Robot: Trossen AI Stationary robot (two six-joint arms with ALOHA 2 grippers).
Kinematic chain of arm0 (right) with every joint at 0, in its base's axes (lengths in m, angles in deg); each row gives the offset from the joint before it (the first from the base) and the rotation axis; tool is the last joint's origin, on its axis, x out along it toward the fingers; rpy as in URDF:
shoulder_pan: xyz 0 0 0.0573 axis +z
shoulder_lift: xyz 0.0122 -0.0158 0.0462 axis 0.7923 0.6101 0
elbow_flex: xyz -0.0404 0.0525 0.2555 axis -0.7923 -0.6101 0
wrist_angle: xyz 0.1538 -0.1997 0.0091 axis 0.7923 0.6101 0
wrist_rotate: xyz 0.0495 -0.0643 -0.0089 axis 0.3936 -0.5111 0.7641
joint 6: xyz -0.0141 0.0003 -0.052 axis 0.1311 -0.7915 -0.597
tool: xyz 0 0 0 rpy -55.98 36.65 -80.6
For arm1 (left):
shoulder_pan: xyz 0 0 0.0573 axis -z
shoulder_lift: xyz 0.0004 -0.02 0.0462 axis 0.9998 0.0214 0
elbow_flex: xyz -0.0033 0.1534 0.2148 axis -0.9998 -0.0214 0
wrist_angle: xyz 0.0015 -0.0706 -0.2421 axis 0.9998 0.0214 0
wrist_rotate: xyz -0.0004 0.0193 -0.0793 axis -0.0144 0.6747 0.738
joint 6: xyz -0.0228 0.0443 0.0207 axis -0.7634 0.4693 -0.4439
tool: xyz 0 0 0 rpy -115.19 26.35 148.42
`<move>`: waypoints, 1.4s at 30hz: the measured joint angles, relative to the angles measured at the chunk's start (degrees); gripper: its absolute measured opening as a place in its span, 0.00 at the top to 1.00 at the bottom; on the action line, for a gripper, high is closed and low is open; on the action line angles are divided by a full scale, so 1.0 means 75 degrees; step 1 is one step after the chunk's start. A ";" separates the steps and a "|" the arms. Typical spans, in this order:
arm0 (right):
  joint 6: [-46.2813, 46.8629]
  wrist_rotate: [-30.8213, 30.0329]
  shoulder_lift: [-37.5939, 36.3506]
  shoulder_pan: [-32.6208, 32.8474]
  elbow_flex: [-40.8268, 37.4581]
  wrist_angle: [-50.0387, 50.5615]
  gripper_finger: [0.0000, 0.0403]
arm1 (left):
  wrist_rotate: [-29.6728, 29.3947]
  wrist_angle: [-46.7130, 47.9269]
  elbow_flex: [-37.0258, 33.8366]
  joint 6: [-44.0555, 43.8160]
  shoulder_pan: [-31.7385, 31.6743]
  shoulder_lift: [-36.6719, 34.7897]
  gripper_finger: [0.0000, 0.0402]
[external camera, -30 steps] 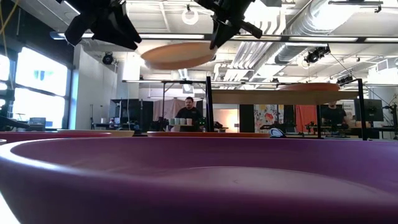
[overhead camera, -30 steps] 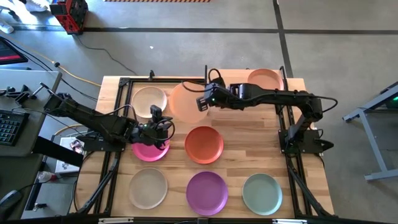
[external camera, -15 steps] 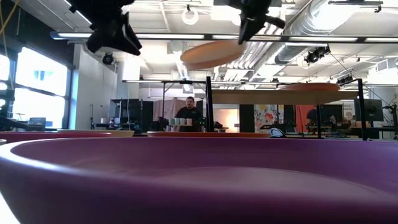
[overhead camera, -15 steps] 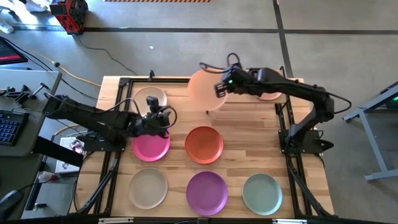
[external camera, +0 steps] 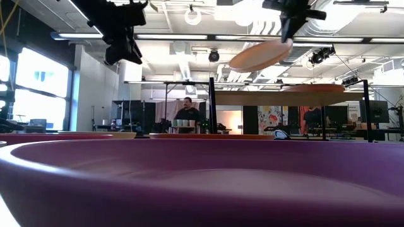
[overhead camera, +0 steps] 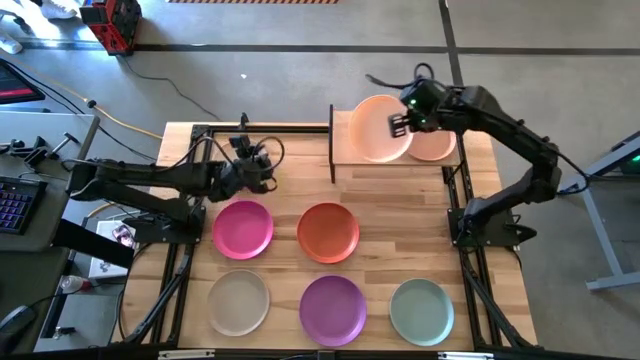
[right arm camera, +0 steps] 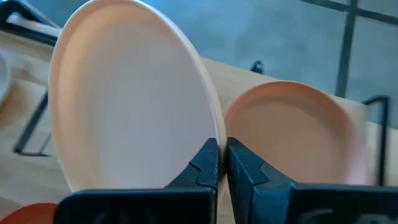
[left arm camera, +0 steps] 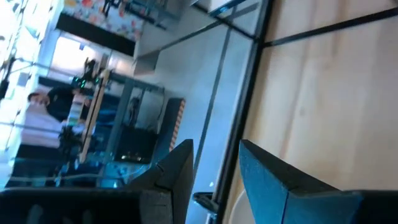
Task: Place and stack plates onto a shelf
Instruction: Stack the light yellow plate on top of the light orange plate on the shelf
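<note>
My right gripper pinches the peach plate above the shelf, beside the salmon plate; my left gripper moves, part open.

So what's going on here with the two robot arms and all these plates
The right gripper is pinched shut on the rim of a round peach plate, holding it tilted above the light-wood shelf, beside the salmon plate already resting there. The left gripper moves, part open and empty over the table's far left. Six more plates lie on the slatted tabletop.
</note>
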 joint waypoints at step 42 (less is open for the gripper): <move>0.2634 0.0603 -0.5478 -0.2716 -0.6424 -0.3172 1.00 | 0.0626 -0.0554 0.0000 0.0124 -0.2636 -0.0002 0.70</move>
